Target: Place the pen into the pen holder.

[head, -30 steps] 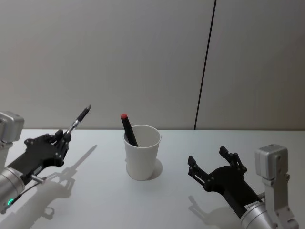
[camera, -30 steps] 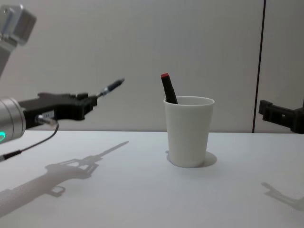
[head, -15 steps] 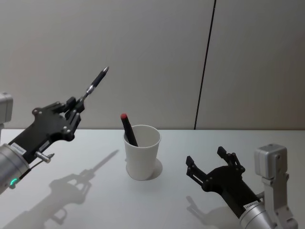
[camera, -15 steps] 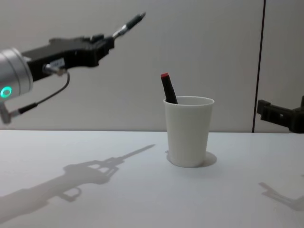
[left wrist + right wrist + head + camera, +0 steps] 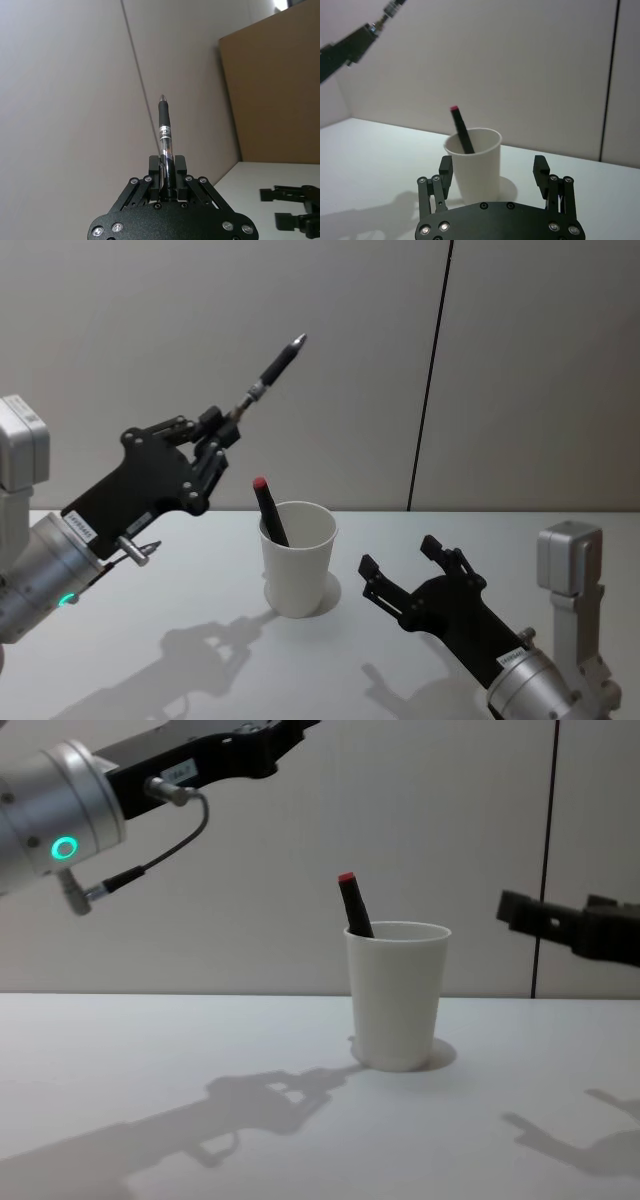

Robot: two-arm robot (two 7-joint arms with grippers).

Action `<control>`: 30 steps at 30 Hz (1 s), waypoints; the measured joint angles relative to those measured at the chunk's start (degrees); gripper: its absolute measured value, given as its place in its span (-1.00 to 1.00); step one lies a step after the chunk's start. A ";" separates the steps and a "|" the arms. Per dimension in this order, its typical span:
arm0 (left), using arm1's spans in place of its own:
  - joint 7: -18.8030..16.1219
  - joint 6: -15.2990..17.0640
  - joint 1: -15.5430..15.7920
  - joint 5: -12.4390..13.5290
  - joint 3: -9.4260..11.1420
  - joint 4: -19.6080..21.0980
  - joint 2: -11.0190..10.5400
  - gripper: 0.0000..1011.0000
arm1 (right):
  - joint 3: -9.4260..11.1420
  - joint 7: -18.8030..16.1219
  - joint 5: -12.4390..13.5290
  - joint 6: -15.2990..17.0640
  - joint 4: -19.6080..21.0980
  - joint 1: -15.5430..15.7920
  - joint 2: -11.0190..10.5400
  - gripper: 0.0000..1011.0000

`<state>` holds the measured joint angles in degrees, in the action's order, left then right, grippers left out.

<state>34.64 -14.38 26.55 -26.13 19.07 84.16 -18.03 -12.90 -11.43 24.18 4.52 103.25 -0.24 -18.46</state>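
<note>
Left gripper (image 5: 218,432): my fingers are closed tight on the lower end of the pen (image 5: 271,367). In the left wrist view the gripper (image 5: 167,176) clamps the clear barrel, and the pen (image 5: 165,125) runs straight out beyond the fingertips. Its dark grip section and tip are the parts farthest from me. In the head view the pen slants up and to the right of the gripper, with its tip the highest point. The pen is in the air and touches nothing but my fingers.

Pen holder (image 5: 298,560): a white paper cup standing upright on the white table (image 5: 180,640). It sits below my left gripper and off to its right, well apart from the pen. A red-capped marker (image 5: 268,510) leans inside it against the rim on the side nearer my left gripper.

Right gripper (image 5: 400,554): the fingers are spread wide and hold nothing. It hangs low above the table, with the pen holder just ahead of it and to its left. In the right wrist view the pen holder (image 5: 475,160) stands beyond the gripper (image 5: 493,162), left of centre between the two fingertips and not touching them. The marker (image 5: 461,127) rises above the rim.
</note>
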 joint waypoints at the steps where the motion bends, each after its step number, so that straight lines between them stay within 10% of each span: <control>1: 0.43 -0.33 0.19 -0.11 0.31 0.02 0.16 -0.63 | 0.01 -0.41 0.51 0.16 0.14 -0.10 0.02 0.98; 30: 3.17 -3.00 1.30 -1.14 3.58 0.17 0.14 -0.63 | 0.45 -12.83 20.09 6.98 3.82 -5.30 2.40 0.98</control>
<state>37.81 -17.39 27.84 -27.27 22.66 84.34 -17.90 -12.45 -24.26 44.28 11.51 107.07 -5.54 -16.07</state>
